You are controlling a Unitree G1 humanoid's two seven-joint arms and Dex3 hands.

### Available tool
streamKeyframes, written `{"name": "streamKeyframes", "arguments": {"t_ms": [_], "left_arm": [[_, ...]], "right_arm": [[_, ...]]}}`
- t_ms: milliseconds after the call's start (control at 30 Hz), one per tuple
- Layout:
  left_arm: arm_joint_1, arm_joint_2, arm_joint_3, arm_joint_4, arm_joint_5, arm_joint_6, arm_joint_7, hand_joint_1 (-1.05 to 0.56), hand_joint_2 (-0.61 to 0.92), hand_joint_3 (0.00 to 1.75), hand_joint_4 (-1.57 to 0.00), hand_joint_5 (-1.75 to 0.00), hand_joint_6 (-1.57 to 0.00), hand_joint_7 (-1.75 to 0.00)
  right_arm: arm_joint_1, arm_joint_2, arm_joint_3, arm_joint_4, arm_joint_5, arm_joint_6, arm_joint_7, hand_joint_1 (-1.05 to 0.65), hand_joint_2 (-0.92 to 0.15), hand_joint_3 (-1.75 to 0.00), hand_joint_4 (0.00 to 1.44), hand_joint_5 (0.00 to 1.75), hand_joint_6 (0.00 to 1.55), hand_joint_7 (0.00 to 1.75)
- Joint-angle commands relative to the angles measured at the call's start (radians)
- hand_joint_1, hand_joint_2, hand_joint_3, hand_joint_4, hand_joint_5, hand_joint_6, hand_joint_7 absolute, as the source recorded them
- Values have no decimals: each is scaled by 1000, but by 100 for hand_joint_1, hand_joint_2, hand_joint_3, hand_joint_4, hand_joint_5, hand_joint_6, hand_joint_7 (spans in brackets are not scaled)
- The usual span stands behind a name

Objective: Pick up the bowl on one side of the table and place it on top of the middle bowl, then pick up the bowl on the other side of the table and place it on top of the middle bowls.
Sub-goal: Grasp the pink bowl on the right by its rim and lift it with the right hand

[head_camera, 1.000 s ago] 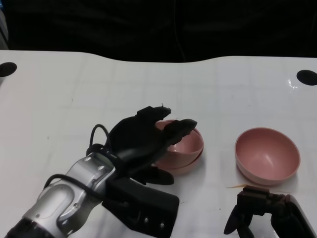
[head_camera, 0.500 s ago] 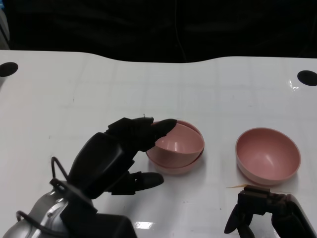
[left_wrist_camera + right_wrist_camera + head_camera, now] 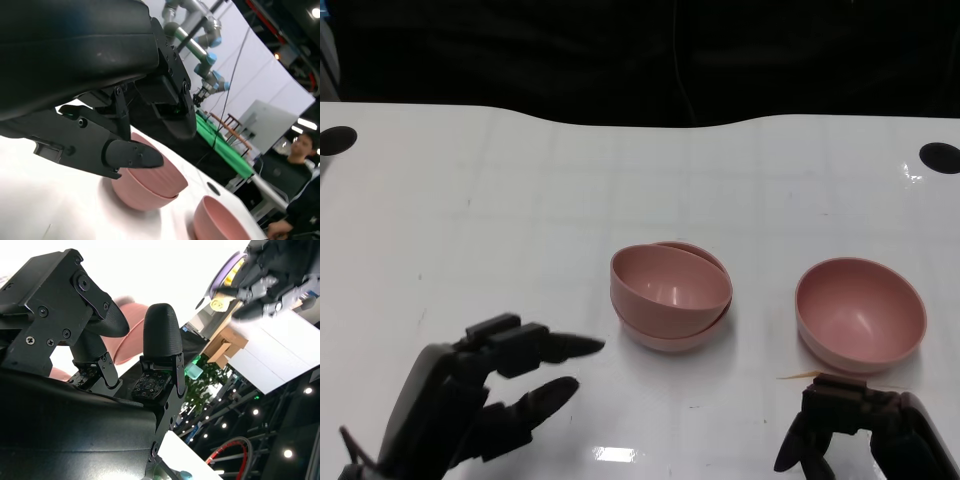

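Two pink bowls sit nested, the upper one tilted, as a stack in the middle of the white table. A single pink bowl stands to its right. My left hand is at the lower left, apart from the stack, fingers spread and holding nothing. My right hand stays low at the front edge, just in front of the single bowl, fingers apart and empty. A patch of pink bowl shows behind its fingers in the right wrist view.
Black round marks lie at the table's far left and far right corners. A thin yellowish sliver lies in front of the right bowl. A person and a robot arm stand beyond the table.
My left hand has let go of the bowl on the middle bowl and drawn back toward me and to the left. The right hand and right bowl have not moved.
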Motion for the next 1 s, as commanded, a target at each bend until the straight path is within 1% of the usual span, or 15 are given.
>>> {"name": "streamKeyframes", "arguments": {"t_ms": [33, 100, 200, 233, 300, 367, 433, 467, 500, 567, 600, 633, 767, 933, 1000], "left_arm": [[29, -15, 31, 8, -53, -28, -11, 2, 53, 106, -77, -144, -82, -102], [44, -24, 40, 0, -79, -29, -27, 3, 46, 122, -81, -155, -85, -113], [58, -34, 50, -7, -104, -19, -51, 2, 42, 130, -83, -161, -86, -120], [67, -41, 50, -8, -130, -5, -69, 0, 39, 138, -86, -165, -87, -130], [78, -50, 49, -2, -183, 16, -108, -2, 35, 146, -90, -168, -87, -144], [79, -57, 53, 7, -209, 23, -137, -2, 34, 148, -91, -170, -85, -149], [75, -65, 57, 12, -218, 28, -158, -1, 34, 149, -91, -171, -84, -150], [74, -69, 59, 14, -220, 29, -166, -2, 33, 149, -91, -171, -84, -151], [70, -73, 61, 20, -219, 26, -172, -1, 33, 149, -90, -172, -84, -151], [65, -80, 66, 30, -211, 21, -179, -1, 34, 147, -90, -172, -83, -151], [64, -83, 68, 34, -208, 20, -181, -1, 35, 147, -90, -173, -83, -151], [63, -85, 70, 36, -204, 20, -181, -1, 35, 146, -89, -173, -83, -151], [64, -88, 76, 39, -193, 28, -185, -1, 35, 145, -88, -172, -83, -151], [64, -95, 85, 40, -190, 27, -195, -2, 35, 145, -89, -172, -83, -150], [59, -96, 87, 49, -188, 14, -199, -1, 36, 145, -88, -171, -83, -150]], "right_arm": [[6, -15, -14, -14, 16, -3, -2, 2, -23, -152, 84, 174, 86, 129], [5, -15, -16, -14, 20, -6, -4, 3, -25, -151, 83, 172, 87, 125], [2, -16, -19, -17, 28, -2, -1, 3, -27, -148, 83, 168, 87, 120], [-1, -17, -23, -19, 34, 4, 1, 2, -30, -142, 83, 161, 86, 115], [-3, -17, -31, -33, 49, 31, 7, -2, -45, -110, 81, 140, 82, 97], [8, -14, -41, -65, 54, 80, 15, -7, -54, -88, 78, 119, 79, 78], [23, -15, -59, -114, 37, 144, 18, -12, -57, -79, 73, 105, 75, 65], [29, -16, -64, -135, 31, 170, 21, -16, -61, -68, 69, 95, 74, 50], [38, -18, -73, -166, 20, 206, 23, -19, -63, -63, 64, 89, 71, 43], [53, -20, -90, -230, -11, 280, 22, -25, -76, -36, 58, 73, 67, 28], [61, -20, -97, -260, -28, 315, 21, -32, -83, -20, 52, 64, 62, 19], [68, -20, -104, -290, -52, 353, 18, -34, -86, -13, 50, 61, 60, 15], [91, -14, -129, -401, -141, 505, 7, -45, -86, -2, 37, 50, 49, 5], [100, -19, -116, -434, -150, 554, 3, -47, -86, -1, 36, 49, 48, 3], [106, -20, -126, -494, -271, 672, 1, -52, -85, 0, 32, 47, 45, 2]]}}
